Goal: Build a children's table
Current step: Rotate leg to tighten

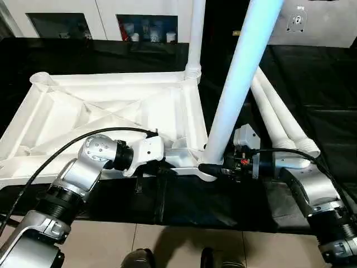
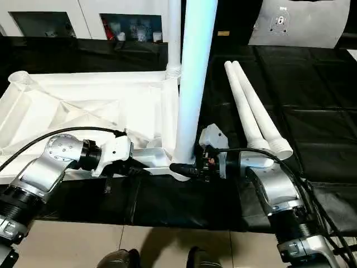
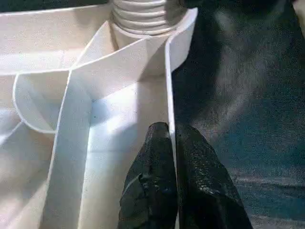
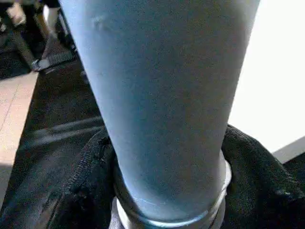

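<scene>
The white table top (image 1: 106,109) lies upside down on black cloth, ribs facing up. One white leg (image 1: 196,33) stands in its far right corner socket. A second leg (image 1: 240,84) stands upright in the near right socket (image 1: 207,174). My right gripper (image 1: 216,168) is shut around this leg's base, with black fingers (image 4: 83,191) on both sides of the tube (image 4: 162,95). My left gripper (image 3: 171,143) is shut on the top's thin near rim wall (image 3: 167,86), close to that socket. Two more legs (image 1: 281,125) lie side by side on the cloth to the right.
Black cloth (image 1: 312,72) covers a work table under the parts. Its near edge is above beige tiles (image 1: 184,245), where my feet (image 1: 139,258) stand. Dark shelves (image 1: 148,28) and a white panel (image 2: 301,22) line the back wall.
</scene>
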